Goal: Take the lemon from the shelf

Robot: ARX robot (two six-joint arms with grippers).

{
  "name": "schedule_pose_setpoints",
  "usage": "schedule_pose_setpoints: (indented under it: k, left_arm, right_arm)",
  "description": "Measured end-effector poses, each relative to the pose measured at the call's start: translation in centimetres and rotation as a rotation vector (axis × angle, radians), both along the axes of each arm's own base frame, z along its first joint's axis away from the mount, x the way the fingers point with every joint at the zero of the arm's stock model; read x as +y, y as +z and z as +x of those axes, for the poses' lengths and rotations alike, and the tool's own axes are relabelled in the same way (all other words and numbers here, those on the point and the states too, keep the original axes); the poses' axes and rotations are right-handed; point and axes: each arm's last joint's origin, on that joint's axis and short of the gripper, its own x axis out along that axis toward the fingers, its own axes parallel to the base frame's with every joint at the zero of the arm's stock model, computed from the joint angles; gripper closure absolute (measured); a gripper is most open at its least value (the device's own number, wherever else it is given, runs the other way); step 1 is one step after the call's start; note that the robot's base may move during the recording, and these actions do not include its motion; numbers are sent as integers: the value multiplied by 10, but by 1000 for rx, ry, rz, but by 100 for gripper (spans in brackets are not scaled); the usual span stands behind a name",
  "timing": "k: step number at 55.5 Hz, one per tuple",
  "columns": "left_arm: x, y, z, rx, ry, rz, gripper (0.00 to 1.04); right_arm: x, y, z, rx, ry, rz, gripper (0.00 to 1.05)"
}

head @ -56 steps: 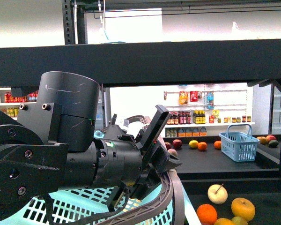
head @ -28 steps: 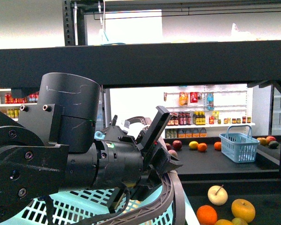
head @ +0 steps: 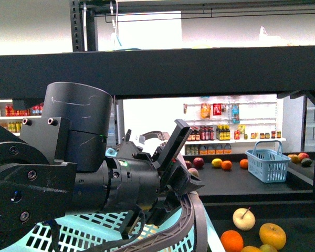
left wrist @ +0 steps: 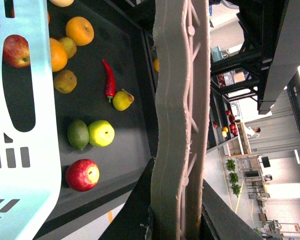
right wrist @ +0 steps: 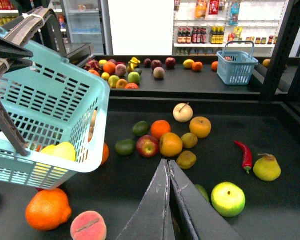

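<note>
Two grippers, neither spread. Left gripper [head: 173, 159] was clamped on the basket handle [left wrist: 177, 125], with the teal basket [right wrist: 50, 100] hanging low over the shelf [right wrist: 280, 135]. A yellow lump showed at the basket's lower corner; I couldn't tell whether it was inside or what it was.

Lemon [right wrist: 186, 159]: my best guess was the small dull-yellow oval lying on the shelf's black tray. It sat just beyond my right gripper [right wrist: 168, 166] and just beside the orange [right wrist: 170, 144], with a similar yellowish fruit [right wrist: 189, 140] right behind it. I wasn't certain which of the two was the lemon.

Right gripper's fingers were pressed together, holding nothing, above the tray. Further right were the green apple [right wrist: 228, 198], red chili [right wrist: 245, 154] and pear [right wrist: 266, 167], all apart from the target.

Handling call: light, firm, with a waxy rind, so slippery-ish. Oval, so it would roll if nudged. I'd have opened wide, come down from above and pinched across the short waist, not the pointed ends. Moderate squeeze would do. The orange next door was the main clearance worry.
</note>
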Motion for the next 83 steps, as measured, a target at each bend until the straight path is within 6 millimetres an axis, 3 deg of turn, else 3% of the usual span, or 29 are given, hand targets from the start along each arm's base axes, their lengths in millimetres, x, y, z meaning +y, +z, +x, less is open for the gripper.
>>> schedule_pose_setpoints:
  k: [37, 50, 57, 68, 78, 83]
  left_arm:
    - [0, 0, 0, 0, 1, 0, 93]
    - [0, 0, 0, -1, 11, 2, 93]
    - [-1, -1, 1, -26, 235, 4, 93]
    - [15, 5, 7, -38, 403, -34, 93]
    - [53, 20, 11, -91, 595, -198, 93]
    - [85, 32, 10, -147, 721, -360, 93]
  right_arm:
    - [0, 0, 0, -4, 2, 0, 102]
    - [0, 0, 0, -4, 2, 0, 63]
    - [0, 0, 0, -4, 3, 0, 41]
    - [0, 0, 0, -5, 2, 0, 9]
    - [0, 0, 0, -5, 2, 0, 7]
    - [0, 0, 0, -5, 2, 0, 7]
